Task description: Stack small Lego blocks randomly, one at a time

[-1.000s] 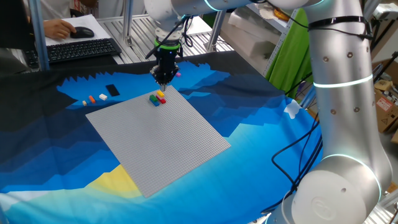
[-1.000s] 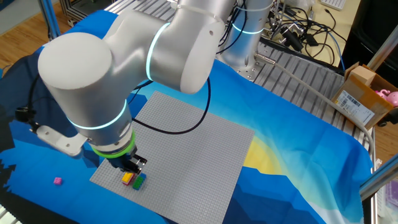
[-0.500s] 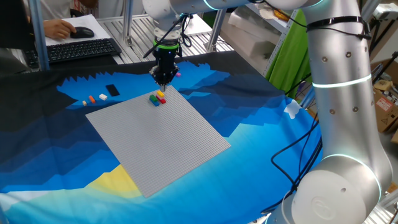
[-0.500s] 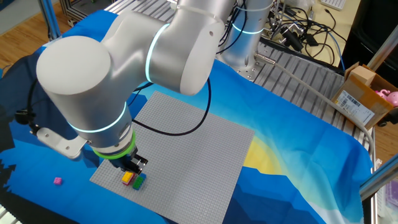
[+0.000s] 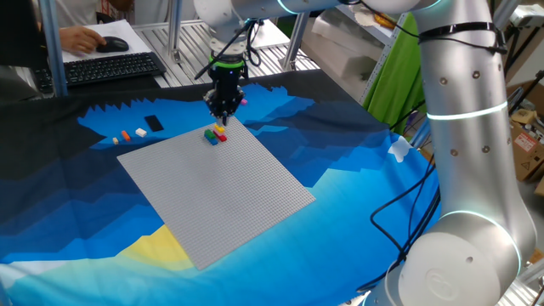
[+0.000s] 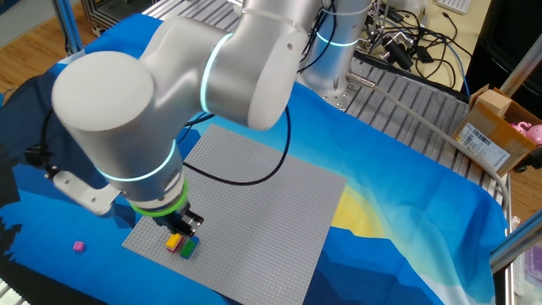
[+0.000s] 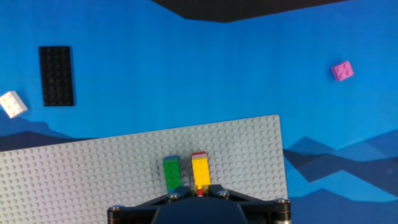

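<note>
Your arm's silver body fills most of the other fixed view and cuts off the far edge of the grey baseplate (image 6: 254, 199). On the baseplate, near its corner, the gripper (image 5: 225, 115) points straight down just above the stacked blocks. You cannot tell how wide the jaws stand or whether they hold anything: in the hand view the fingertips are cut off at 6 o'clock.

The yellow block (image 7: 200, 172) and green block (image 7: 171, 173) sit side by side, a small gap between them; a red sliver shows at the yellow one's far end. On the cloth lie a black plate (image 7: 56, 76) at 10 o'clock, a pink block (image 7: 342, 70) at 2 o'clock, and a white block (image 7: 12, 104), partly cut off.
</note>
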You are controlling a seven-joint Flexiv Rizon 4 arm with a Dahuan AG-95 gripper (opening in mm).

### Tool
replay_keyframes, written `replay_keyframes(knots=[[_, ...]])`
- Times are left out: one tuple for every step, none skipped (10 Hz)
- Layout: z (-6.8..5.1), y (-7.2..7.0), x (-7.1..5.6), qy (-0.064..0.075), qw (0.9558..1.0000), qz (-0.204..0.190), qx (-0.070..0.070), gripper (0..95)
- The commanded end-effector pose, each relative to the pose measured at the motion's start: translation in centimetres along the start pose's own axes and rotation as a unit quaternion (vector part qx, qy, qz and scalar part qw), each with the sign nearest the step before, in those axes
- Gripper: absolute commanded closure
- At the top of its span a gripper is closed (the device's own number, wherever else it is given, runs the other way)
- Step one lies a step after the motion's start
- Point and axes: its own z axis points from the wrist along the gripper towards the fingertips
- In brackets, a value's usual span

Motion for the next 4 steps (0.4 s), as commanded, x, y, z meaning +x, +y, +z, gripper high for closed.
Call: replay_keyframes(knots=[[0.0, 0.4, 0.4, 0.001, 1.0000, 0.005, -0.002, 95.0], [0.2, 0.6, 0.8, 0.000, 1.0000, 0.006, -0.001, 95.0], [0.3, 0.8, 1.4, 0.000, 1.0000, 0.005, -0.001, 95.0], [0.3, 1.1, 1.7, 0.001, 1.0000, 0.008, -0.001, 95.0]])
